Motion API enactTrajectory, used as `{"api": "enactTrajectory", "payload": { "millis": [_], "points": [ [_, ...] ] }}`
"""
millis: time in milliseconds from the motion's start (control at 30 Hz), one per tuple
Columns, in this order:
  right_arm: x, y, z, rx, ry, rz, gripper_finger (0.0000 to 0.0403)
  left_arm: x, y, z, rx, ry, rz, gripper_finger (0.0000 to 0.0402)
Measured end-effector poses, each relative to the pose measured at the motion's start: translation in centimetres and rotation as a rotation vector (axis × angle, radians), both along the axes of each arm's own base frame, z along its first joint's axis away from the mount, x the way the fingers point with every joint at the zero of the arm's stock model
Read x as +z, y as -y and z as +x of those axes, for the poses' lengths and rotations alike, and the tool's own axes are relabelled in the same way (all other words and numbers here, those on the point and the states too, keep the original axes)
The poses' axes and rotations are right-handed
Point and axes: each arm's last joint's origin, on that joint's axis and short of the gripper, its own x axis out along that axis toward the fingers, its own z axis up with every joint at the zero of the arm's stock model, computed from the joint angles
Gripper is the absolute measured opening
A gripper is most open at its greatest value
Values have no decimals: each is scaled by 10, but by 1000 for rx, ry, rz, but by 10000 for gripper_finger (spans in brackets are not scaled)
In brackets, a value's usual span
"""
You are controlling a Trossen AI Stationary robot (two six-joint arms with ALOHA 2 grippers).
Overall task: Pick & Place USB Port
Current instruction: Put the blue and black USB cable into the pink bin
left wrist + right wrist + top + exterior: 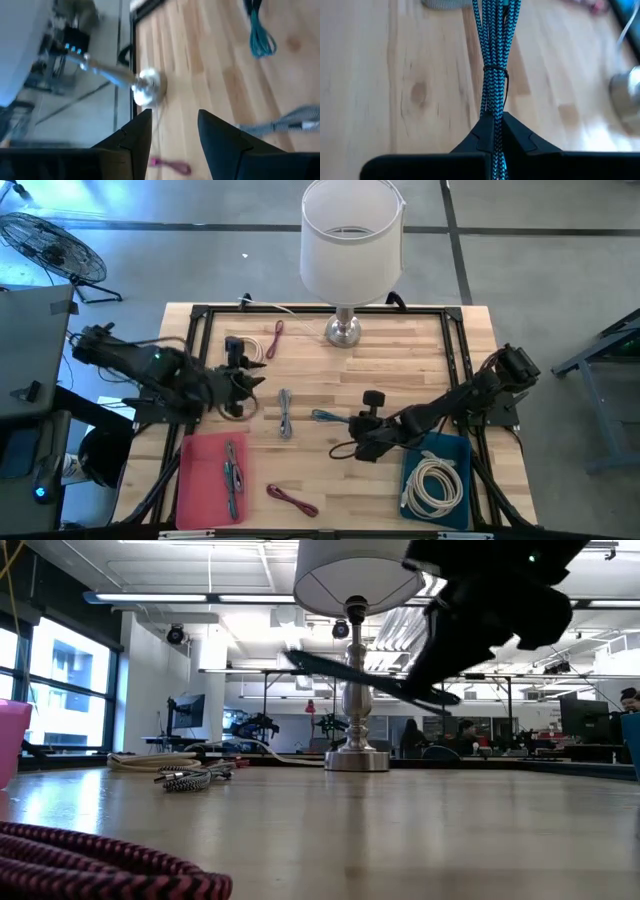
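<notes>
My right gripper (356,423) sits near the table's middle, shut on a teal braided cable bundle (330,417). A thin black tie (496,71) binds the bundle. My left gripper (250,385) hovers open over the table's left half with nothing between its fingers (145,130). A grey braided cable (286,415) lies flat between the two grippers. One red cable (275,338) lies at the far side near the lamp, another (292,500) near the front edge. My right gripper pinches one end of the teal bundle (493,116) between its two fingers. The fingers slant down from the table's right and lie along the bundle. The rest of the bundle (340,668) sticks out ahead of the fingertips, clear of the table.
A lamp with a white shade (350,230) stands on a metal base (343,330) at the far middle. A pink tray (200,480) holding cables sits at the near left. A blue tray (452,452) with a coiled white cable (435,485) sits at the near right.
</notes>
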Motion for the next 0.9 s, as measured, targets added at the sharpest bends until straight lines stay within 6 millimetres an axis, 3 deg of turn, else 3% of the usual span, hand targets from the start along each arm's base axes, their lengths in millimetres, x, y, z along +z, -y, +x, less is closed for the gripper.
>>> {"api": "enactTrajectory", "payload": {
  "millis": [133,500,700,900],
  "points": [
    [5,-8,0,44,49,-106,7,-4,-12,-1,-95,113,-62,154],
    [24,-8,-4,33,121,-294,7,-71,-38,6,-355,473,-208,154],
    [45,-10,-1,80,223,-307,7,-98,-39,7,-503,489,-185,154],
    [55,-4,11,174,286,-295,7,-104,-33,15,-673,515,-155,154]
  ]
}}
